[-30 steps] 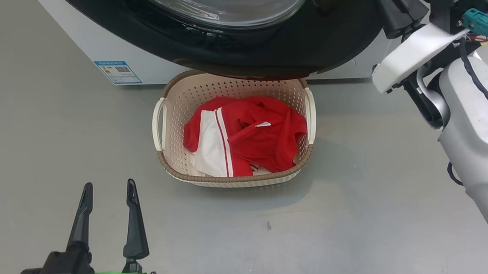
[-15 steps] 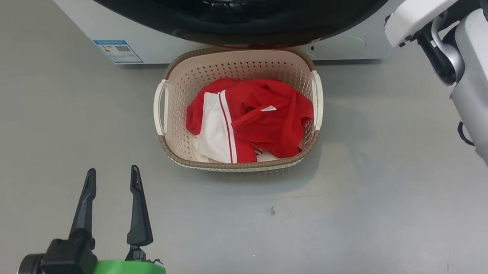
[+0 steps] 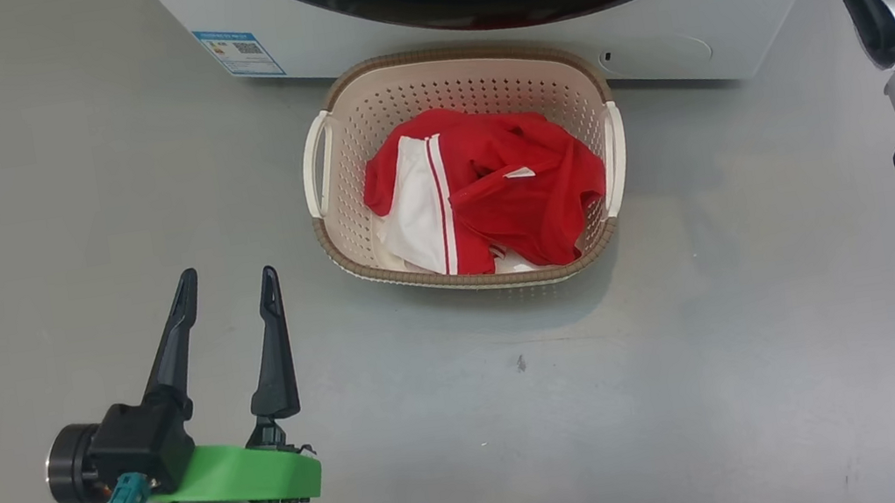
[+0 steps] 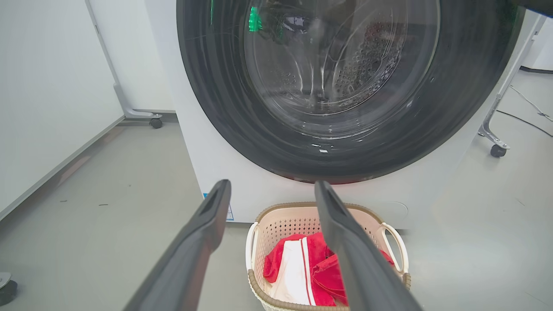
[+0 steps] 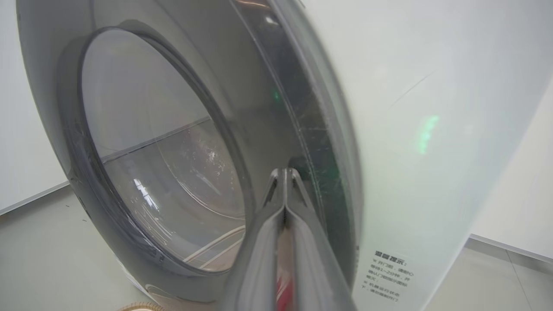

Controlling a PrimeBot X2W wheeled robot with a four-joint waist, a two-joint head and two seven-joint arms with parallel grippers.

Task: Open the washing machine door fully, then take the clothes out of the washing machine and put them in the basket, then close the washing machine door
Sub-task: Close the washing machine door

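One washer [image 3: 329, 52], one round door [image 4: 207, 86] and one blue label [image 3: 238, 52]. One basket [image 3: 469, 279] with two handles [image 3: 317, 164] holds one red-and-white heap of clothes [image 3: 526, 186]; the garment count cannot be told. Two grippers, left gripper [image 3: 228, 277] and right gripper [image 5: 284, 172], each with two dark fingers [image 4: 198, 242].

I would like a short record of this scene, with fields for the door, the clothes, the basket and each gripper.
door: washing machine door lies against the front of the washing machine; latched or not, cannot tell
clothes: red and white clothes, bunched inside the basket
basket position: on the floor, directly before the machine, below the door
left gripper: jaws open, empty, over the floor left of the basket
right gripper: jaws shut, holding nothing, tips at the door's black rim
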